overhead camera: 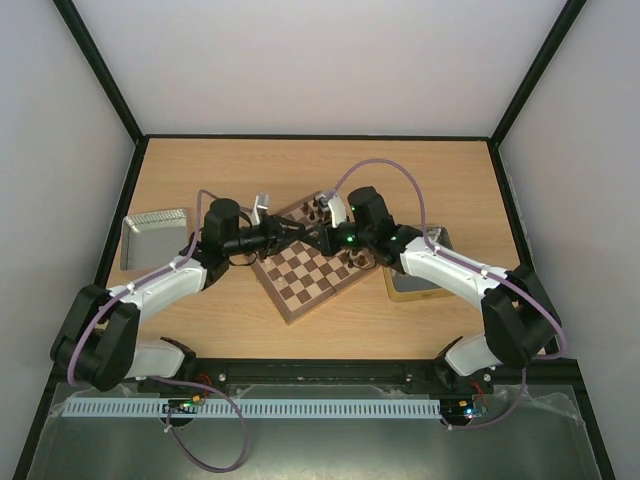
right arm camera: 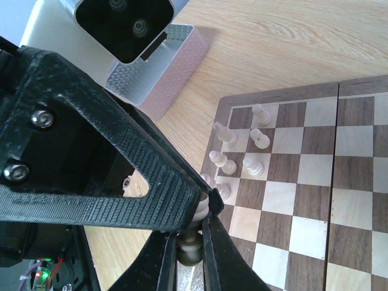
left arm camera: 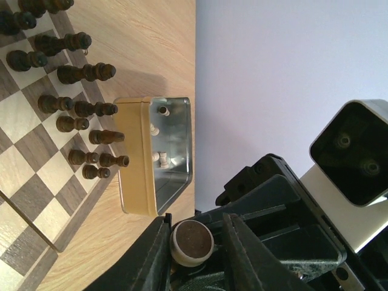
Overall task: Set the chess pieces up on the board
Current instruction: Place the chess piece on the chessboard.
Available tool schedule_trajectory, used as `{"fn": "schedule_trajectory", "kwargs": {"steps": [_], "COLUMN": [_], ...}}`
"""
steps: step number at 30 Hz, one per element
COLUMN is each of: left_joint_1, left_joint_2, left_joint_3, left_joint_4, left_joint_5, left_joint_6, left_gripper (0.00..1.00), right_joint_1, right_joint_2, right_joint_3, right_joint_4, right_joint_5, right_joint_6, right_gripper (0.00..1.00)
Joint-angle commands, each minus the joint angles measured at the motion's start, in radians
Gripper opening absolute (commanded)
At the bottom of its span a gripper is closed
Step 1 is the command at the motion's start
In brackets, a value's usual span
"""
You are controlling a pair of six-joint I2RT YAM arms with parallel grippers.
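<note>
Over the board's (overhead camera: pixel 310 275) far half: my left gripper (left arm camera: pixel 195 225) and right gripper (right arm camera: pixel 193 242) met nose to nose.
Right: pinched narrow on a piece (left arm camera: pixel 191 242), carried clear of the squares.
Left: fingers either side of that piece's felt base; I couldn't tell if they gripped.
Done: dark men (left arm camera: pixel 85 109) stood in two rows along one edge, and a handful of cream men (right arm camera: pixel 253 165) in the opposite corner.
Remaining: most cream squares were bare; a few cream ones lay in the tin (left arm camera: pixel 136 163) just beside the board.
Call: roughly halfway, I judged.
</note>
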State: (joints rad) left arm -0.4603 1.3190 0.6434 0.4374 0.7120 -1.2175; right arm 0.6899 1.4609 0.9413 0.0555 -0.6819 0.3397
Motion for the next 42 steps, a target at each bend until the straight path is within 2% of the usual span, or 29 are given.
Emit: {"fn": "schedule_trajectory", "kwargs": {"steps": [1, 6, 11, 15, 18, 21, 24, 27, 35, 42], "left_joint_1": [-0.017, -0.017, -0.015, -0.012, -0.015, -0.015, -0.017, -0.018, -0.021, -0.023], "left_joint_2": [0.020, 0.016, 0.009, 0.007, 0.015, 0.014, 0.012, 0.005, -0.007, -0.009], "left_joint_3": [-0.031, -0.040, -0.052, -0.076, -0.086, -0.085, -0.078, -0.082, -0.094, -0.126], "left_joint_4": [0.066, 0.085, 0.098, 0.157, 0.205, 0.243, 0.256, 0.273, 0.313, 0.395], "left_joint_5": [0.078, 0.055, 0.012, -0.017, -0.027, -0.039, -0.056, -0.076, -0.127, -0.146], "left_joint_6": [-0.084, -0.131, -0.193, -0.309, -0.413, -0.517, -0.583, -0.643, -0.755, -0.845], "left_gripper": [0.23, 0.15, 0.15, 0.15, 0.16, 0.16, 0.16, 0.16, 0.16, 0.16], "right_joint_1": [0.022, 0.023, 0.023, 0.023, 0.022, 0.029, 0.035, 0.036, 0.054, 0.067], "right_joint_2": [0.006, -0.008, -0.051, -0.101, -0.132, -0.137, -0.132, -0.112, -0.104, -0.097], "right_joint_3": [0.019, 0.001, -0.039, -0.116, -0.191, -0.235, -0.250, -0.242, -0.249, -0.274], "right_joint_4": [0.097, 0.113, 0.149, 0.266, 0.418, 0.536, 0.585, 0.593, 0.587, 0.587], "right_joint_5": [0.001, 0.032, 0.084, 0.117, 0.133, 0.163, 0.226, 0.248, 0.239, 0.271], "right_joint_6": [-0.008, 0.016, 0.095, 0.218, 0.353, 0.463, 0.541, 0.579, 0.581, 0.582], "right_gripper": [0.08, 0.17, 0.36, 0.44, 0.49, 0.50, 0.49, 0.44, 0.43, 0.48]}}
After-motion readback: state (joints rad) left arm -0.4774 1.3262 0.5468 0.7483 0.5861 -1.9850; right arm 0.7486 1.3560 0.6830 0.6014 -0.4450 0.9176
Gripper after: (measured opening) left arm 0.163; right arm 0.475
